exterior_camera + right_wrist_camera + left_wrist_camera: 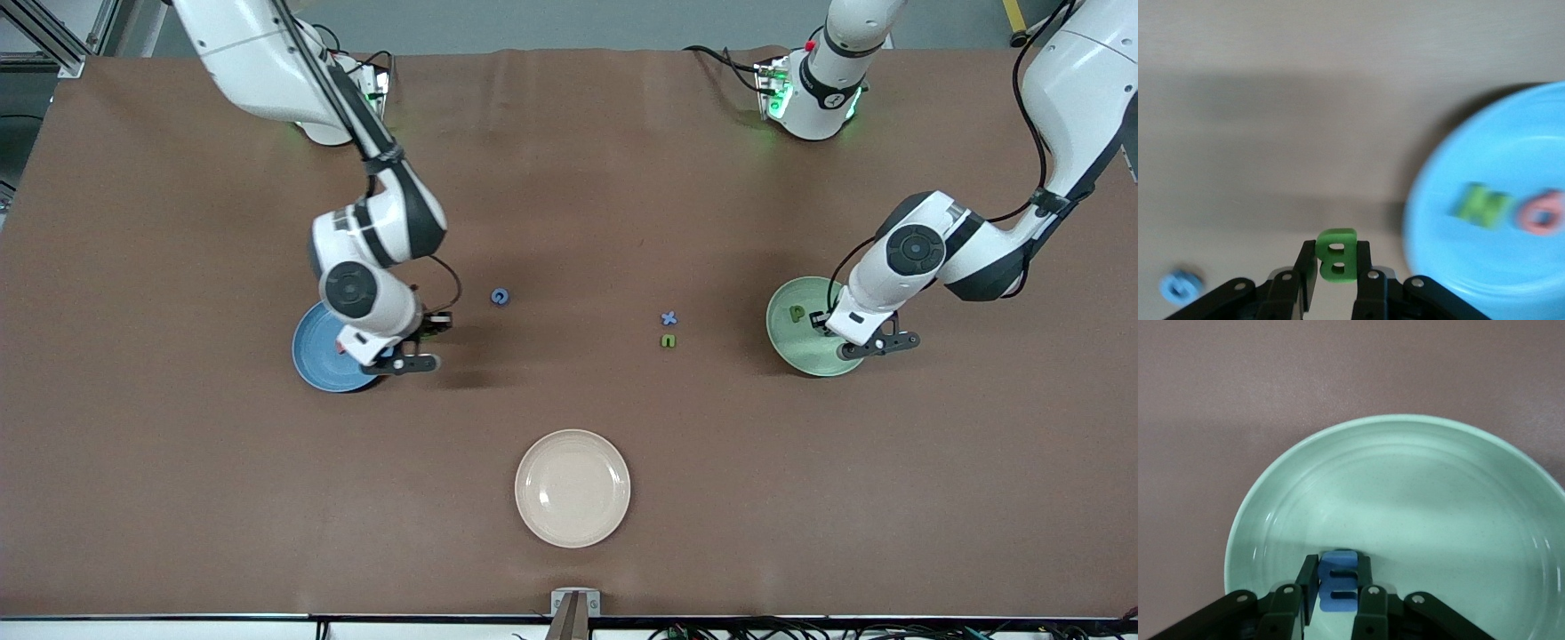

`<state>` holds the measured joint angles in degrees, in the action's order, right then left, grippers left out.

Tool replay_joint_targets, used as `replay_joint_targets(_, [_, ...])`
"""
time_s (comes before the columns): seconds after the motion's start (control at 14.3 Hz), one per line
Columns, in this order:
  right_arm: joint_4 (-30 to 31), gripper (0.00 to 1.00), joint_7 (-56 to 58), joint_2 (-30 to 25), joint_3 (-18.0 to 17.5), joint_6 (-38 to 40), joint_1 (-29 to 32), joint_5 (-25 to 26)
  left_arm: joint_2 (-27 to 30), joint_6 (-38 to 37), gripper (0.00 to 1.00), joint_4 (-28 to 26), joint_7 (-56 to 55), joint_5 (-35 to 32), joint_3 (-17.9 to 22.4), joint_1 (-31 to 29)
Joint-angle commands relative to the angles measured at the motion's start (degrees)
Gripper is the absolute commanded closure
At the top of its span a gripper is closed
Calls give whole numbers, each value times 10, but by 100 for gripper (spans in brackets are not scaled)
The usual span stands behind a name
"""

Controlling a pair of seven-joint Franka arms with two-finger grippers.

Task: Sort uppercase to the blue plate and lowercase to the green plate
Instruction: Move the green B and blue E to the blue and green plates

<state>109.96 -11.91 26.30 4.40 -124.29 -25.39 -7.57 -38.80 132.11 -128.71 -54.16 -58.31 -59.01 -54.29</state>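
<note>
Only the foam letters themselves can be read. A green B (pixel 1336 255) stands clamped in the right gripper (pixel 1336 272). A blue m (pixel 1338 582) is pinched in the left gripper (pixel 1338 593) over the green plate (pixel 1458 453), where a green p (pixel 797 313) lies at 9 o'clock. On the table: blue G (pixel 500 297), blue x (pixel 669 318), green n (pixel 668 341). On the blue plate (pixel 1498 153): green N (pixel 1481 205), pinkish-red Q (pixel 1543 213).

White arms, black joints, dark jaws.

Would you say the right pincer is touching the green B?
Touching: the right wrist view shows the right pincer shut on the green B, pressed from both sides.
</note>
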Motion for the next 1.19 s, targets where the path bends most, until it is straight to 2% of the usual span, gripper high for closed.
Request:
replay_joint_targets(0.0, [44,98,75,-48,-10,30,57,7,9,10,87,-8,-4,-13,-2,-5])
replay_joint_targets(0.07, [64,98,93,-55,-10,26,72,8,10,10,74,-6,6,-13,-2,-5])
replay_joint_targets(0.14, [84,98,95,-58,-10,18,81,8,12,10,46,-5,30,-13,-2,-5])
replay_joint_targets(0.21, [105,98,95,-63,-10,-2,80,9,12,10,12,-4,59,-13,-2,-5])
replay_joint_targets(0.28, [134,98,95,-67,-11,-38,81,9,14,9,3,-3,79,-13,-4,-5])
replay_joint_targets(0.49, [171,98,95,-64,-11,-99,82,9,24,-4,0,-1,85,-11,-35,-5])
replay_joint_targets(0.77, [182,97,95,-63,-11,-104,82,9,23,-15,0,10,63,-1,-86,2])
replay_joint_targets(0.91, [182,96,96,-63,-10,-104,82,9,19,-16,0,23,22,8,-92,36])
replay_joint_targets(0.98, [181,87,96,-63,-10,-103,82,9,16,-16,0,31,4,20,-91,61])
replay_joint_targets(1.05, [180,57,97,-63,-10,-103,82,9,16,-16,0,36,-17,32,-88,85])
replay_joint_targets(1.12, [179,1,96,-65,-10,-102,82,9,8,-16,0,44,-44,40,-82,111])
